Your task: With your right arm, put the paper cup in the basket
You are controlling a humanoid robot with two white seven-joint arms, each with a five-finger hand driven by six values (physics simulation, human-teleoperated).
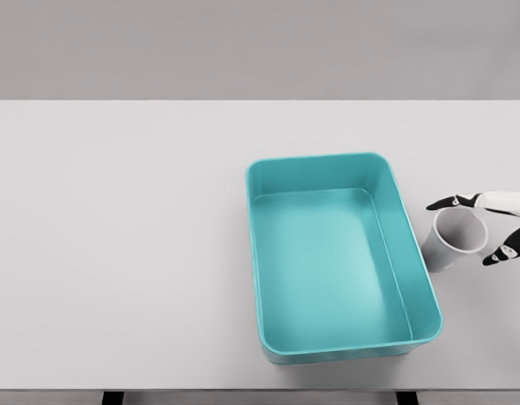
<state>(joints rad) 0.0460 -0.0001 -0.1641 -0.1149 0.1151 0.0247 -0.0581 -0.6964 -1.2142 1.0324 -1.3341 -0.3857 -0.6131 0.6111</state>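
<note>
A white paper cup [450, 240] stands on the table just right of the teal basket [262, 253], its opening up and its side right against the basket wall. My right hand [465, 231] comes in from the right edge at the cup's rim. One dark-tipped finger [441, 203] lies along the far side of the rim and another [501, 253] on the near right side, so the rim sits between them. The basket is rectangular and has nothing inside. The left arm does not show.
The grey table [116, 253] stretches wide to the left of the basket. Its front edge runs along the bottom of the picture, close to the basket's near wall. The cup is near the table's right edge.
</note>
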